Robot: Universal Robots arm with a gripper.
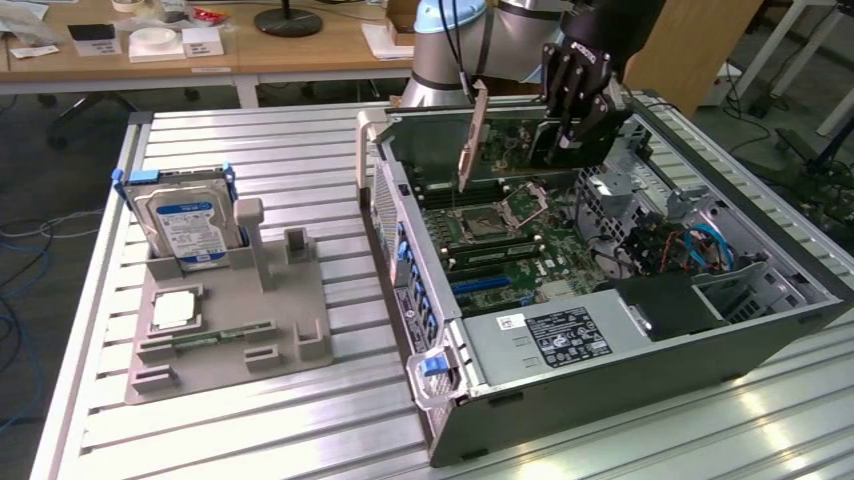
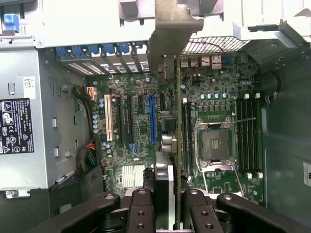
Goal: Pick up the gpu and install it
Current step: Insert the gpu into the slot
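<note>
I observe the end effector [image 2: 170, 216] gripping the gpu [image 2: 165, 177] between its dark fingers [image 2: 142, 211]. The card presents edge-on, with its silver bracket [image 2: 167, 34] at the far end. It stands over the motherboard [image 2: 131, 141], between the blue slot [image 2: 152, 119] and the processor socket [image 2: 215, 144]. I cannot tell whether it is seated.

— Where do we find the arm [image 1: 447, 45]?
— We see it standing at the back of the exterior view, its black wrist [image 1: 607, 30] bent over so the gripper [image 1: 571, 120] points downward.
— And the jaws?
— From the wrist view we make out two dark fingers [image 2: 141, 211] drawn partway in, clamped from both sides on the gpu [image 1: 473, 130], which sits edge-on between them.
— Plumb?
— We'd say it leans slightly.
</note>
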